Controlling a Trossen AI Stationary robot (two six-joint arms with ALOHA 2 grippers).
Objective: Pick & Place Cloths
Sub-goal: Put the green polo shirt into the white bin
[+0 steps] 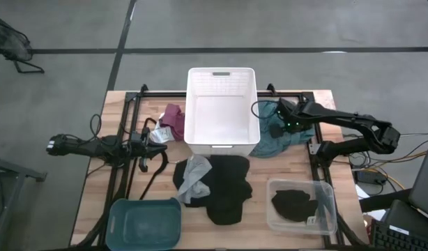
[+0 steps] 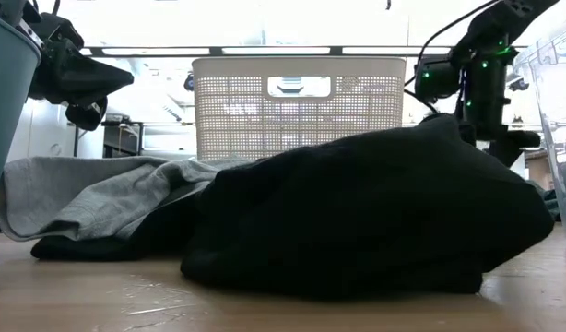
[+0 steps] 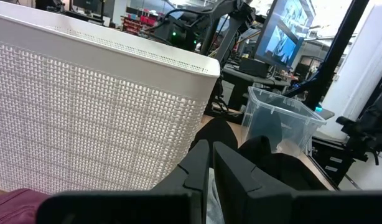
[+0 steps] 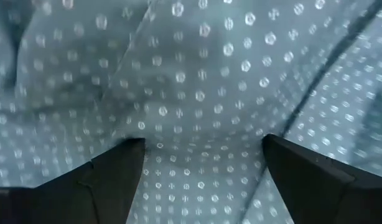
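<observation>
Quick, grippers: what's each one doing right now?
Left gripper: shut, empty, beside the white basket.
Right gripper: open, just above the teal cloth.

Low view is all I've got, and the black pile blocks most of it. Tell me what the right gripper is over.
Observer: The right gripper hangs over the teal-green cloth, which lies against the right side of the white basket.
Operator: Give me its fingers.
Observer: Open, spread wide close above the dotted fabric, gripping nothing.
Operator: Now report the basket's inside.
Observer: Empty from above; no cloth is in it.
</observation>
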